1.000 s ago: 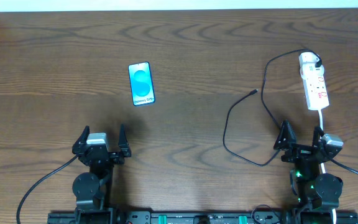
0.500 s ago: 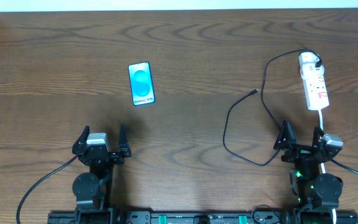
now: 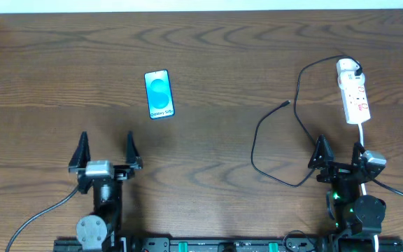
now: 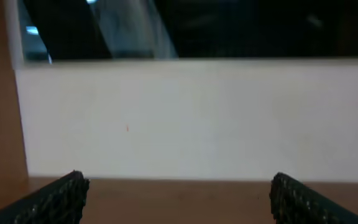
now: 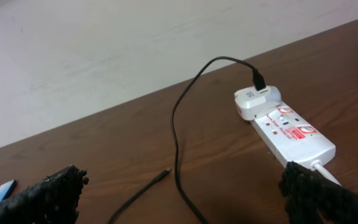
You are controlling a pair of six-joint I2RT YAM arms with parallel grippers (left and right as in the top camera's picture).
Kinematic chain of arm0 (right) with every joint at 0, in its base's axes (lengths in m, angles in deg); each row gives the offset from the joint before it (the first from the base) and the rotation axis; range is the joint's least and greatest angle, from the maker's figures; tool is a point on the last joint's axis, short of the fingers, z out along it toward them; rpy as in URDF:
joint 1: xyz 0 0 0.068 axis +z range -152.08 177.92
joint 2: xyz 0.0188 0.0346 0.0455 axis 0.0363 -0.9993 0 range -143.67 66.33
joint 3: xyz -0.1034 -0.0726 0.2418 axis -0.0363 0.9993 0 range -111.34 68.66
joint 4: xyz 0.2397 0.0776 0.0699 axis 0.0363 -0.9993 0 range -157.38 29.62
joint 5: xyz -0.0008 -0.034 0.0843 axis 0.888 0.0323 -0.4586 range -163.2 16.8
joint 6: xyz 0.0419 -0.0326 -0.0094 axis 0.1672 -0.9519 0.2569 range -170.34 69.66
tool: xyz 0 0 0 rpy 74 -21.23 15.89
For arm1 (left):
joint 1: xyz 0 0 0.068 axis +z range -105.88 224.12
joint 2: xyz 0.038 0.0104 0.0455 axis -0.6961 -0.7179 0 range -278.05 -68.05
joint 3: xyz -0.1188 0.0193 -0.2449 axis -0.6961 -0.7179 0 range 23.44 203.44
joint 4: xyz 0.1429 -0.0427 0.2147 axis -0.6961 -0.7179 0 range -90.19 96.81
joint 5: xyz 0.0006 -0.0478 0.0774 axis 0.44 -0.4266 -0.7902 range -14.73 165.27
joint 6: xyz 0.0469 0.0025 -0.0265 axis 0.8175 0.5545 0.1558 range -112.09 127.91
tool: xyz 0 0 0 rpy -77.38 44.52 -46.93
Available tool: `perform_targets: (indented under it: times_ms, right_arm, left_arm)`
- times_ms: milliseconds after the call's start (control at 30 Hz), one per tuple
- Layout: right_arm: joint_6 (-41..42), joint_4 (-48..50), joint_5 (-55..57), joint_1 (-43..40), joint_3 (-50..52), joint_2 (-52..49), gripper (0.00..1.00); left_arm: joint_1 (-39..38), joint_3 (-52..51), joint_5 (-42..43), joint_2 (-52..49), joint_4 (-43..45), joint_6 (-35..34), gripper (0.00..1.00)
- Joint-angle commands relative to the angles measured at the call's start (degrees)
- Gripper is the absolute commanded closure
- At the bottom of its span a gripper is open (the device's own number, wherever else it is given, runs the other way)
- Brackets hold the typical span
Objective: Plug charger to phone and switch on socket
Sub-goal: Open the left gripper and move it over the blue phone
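Matt, dark-grained wood for the surface (image 3: pixel 215 56). Smooth, faintly glossy white plastic on the socket (image 5: pixel 288 132). Matt black sheath on the charger (image 5: pixel 176 134). Glossy face on the phone (image 3: pixel 159 94).

The dark wooden table (image 3: pixel 222 49) carries the phone (image 3: pixel 159 94), the charger (image 3: pixel 252 155) and the socket (image 3: pixel 356 101).

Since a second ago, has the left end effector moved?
Yes. In the overhead view the left end effector has shifted slightly to its own left, its fingertips a little further forward; the phone itself has not shifted.
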Motion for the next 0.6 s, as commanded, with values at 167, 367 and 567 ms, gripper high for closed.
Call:
perform_targets:
  times_ms: [167, 367, 567]
  right_arm:
    - [-0.22, -0.11, 0.76, 0.39, 0.11, 0.42, 0.01]
    - [-0.2, -0.11, 0.76, 0.39, 0.11, 0.42, 0.01]
    - [-0.2, -0.09, 0.76, 0.39, 0.11, 0.42, 0.01]
  left_arm:
    - [0.2, 2.14, 0.55, -0.39, 6.38, 0.92, 0.06]
    - [0.17, 7.58, 0.55, -6.27, 6.34, 0.72, 0.07]
    - [0.17, 18.56, 0.57, -21.88, 4.24, -4.35, 0.07]
